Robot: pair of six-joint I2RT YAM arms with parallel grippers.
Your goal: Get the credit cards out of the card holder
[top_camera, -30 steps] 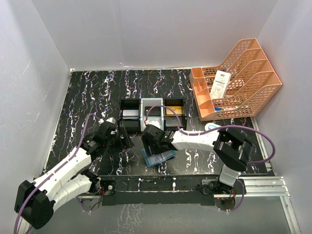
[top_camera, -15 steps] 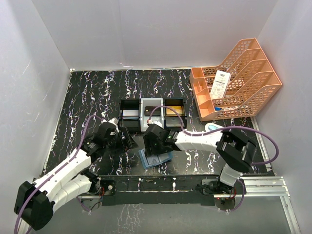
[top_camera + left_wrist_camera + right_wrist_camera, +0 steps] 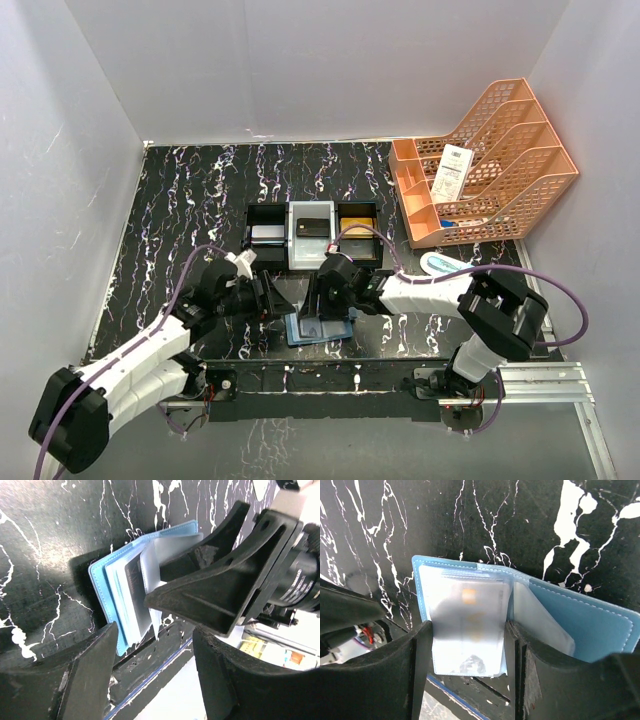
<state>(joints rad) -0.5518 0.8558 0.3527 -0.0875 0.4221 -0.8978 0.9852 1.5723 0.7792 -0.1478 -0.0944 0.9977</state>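
The teal-blue card holder (image 3: 322,330) lies open at the table's front edge, its clear pockets fanned up. It also shows in the left wrist view (image 3: 107,580) and the right wrist view (image 3: 600,625). My right gripper (image 3: 468,630) straddles one clear pocket that holds a greyish credit card (image 3: 470,615). Its fingers (image 3: 515,660) touch both side edges of the pocket. In the top view the right gripper (image 3: 323,303) stands over the holder. My left gripper (image 3: 272,300) is open and empty just left of it, and in the left wrist view (image 3: 155,645) it faces the holder's edge.
The black-and-white three-compartment tray (image 3: 290,245) behind the grippers holds a pale card, a black card (image 3: 313,227) and a gold card (image 3: 358,228). An orange file rack (image 3: 500,190) with a white barcoded slip (image 3: 455,172) stands at the back right. A white-and-light-blue oval case (image 3: 440,263) lies near it.
My left gripper has moved right, up to the holder. My right gripper has turned above the holder, which has slid slightly toward the front edge.
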